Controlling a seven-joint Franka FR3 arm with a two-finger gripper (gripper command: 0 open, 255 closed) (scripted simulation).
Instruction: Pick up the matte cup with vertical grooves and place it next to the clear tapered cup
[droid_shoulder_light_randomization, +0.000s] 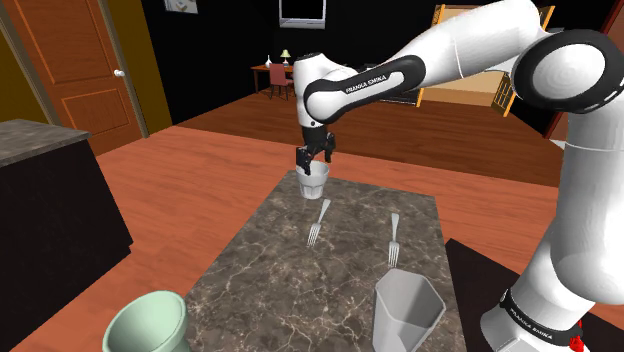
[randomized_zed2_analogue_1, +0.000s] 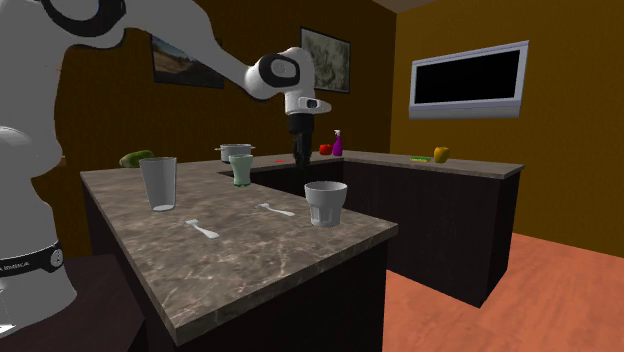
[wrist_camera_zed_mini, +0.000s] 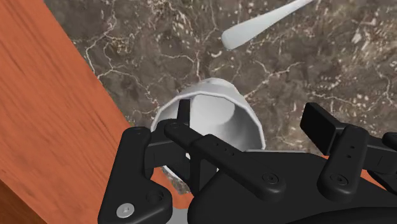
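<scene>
- The gripper hovers with its fingers spread wide.
- The grooved white cup stands upright just below the gripper on the marble table.
- The clear tapered cup stands well apart from the gripper.

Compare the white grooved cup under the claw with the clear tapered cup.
The white grooved cup is opaque and short; the clear tapered cup is translucent and taller. The grooved cup sits below the black claw; the tapered cup stands far from it. Both stand upright on the dark marbled counter.
</scene>
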